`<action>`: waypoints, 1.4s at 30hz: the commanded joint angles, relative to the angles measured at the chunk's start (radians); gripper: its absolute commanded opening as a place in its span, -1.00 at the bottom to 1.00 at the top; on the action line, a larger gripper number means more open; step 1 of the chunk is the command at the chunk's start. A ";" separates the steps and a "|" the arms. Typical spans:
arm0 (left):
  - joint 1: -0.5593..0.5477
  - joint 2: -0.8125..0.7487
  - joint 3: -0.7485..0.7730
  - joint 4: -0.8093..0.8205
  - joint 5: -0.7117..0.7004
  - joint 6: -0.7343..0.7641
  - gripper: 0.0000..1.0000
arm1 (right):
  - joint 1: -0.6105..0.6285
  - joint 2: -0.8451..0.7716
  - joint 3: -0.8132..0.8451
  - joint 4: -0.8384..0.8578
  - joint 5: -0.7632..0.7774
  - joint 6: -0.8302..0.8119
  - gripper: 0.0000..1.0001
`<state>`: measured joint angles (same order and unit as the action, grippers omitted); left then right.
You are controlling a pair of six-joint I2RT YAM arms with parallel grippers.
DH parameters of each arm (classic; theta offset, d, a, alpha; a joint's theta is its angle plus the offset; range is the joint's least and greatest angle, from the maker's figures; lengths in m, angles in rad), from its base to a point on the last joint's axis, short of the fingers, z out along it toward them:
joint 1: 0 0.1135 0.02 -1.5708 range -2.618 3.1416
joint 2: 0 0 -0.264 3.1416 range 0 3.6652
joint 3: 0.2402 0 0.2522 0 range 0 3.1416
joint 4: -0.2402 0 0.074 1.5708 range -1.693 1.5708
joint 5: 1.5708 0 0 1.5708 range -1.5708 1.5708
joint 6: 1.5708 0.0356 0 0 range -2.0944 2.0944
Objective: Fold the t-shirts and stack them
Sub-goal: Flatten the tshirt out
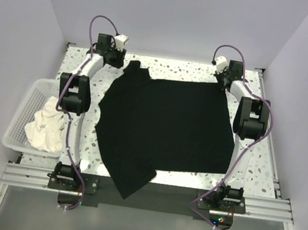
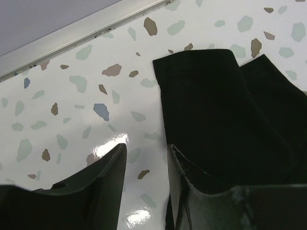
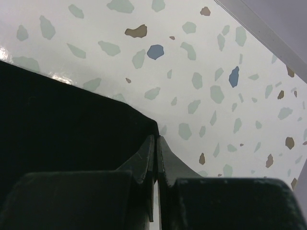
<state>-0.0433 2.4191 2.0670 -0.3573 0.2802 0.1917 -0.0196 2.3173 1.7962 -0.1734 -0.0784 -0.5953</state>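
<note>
The black t-shirt [image 1: 164,122] lies spread flat over the middle of the table, one sleeve hanging over the near edge. Its far-left sleeve [image 2: 216,110] lies on the table just right of my left gripper [image 2: 146,146], which is open with only tabletop between its fingers. My right gripper [image 3: 157,136] is shut on the shirt's far-right corner [image 3: 62,120]. In the top view the left gripper [image 1: 117,59] and right gripper [image 1: 223,79] both sit at the far edge. The white t-shirt [image 1: 44,129] is crumpled in the basket.
A white lattice basket [image 1: 35,91] stands at the table's left side beside the left arm. A metal rail [image 2: 72,33] borders the far edge of the speckled tabletop [image 1: 171,69]. Grey walls close in on three sides.
</note>
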 commanded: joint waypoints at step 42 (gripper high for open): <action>0.022 -0.014 0.085 0.155 0.252 -0.207 -1.00 | -0.020 -0.030 0.124 -0.124 -0.035 0.009 -1.00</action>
<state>-0.0319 2.5156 2.1620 -0.2523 0.5133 -0.0380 -0.0261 2.3199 1.8736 -0.2848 -0.0849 -0.5949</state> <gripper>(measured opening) 0.015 0.014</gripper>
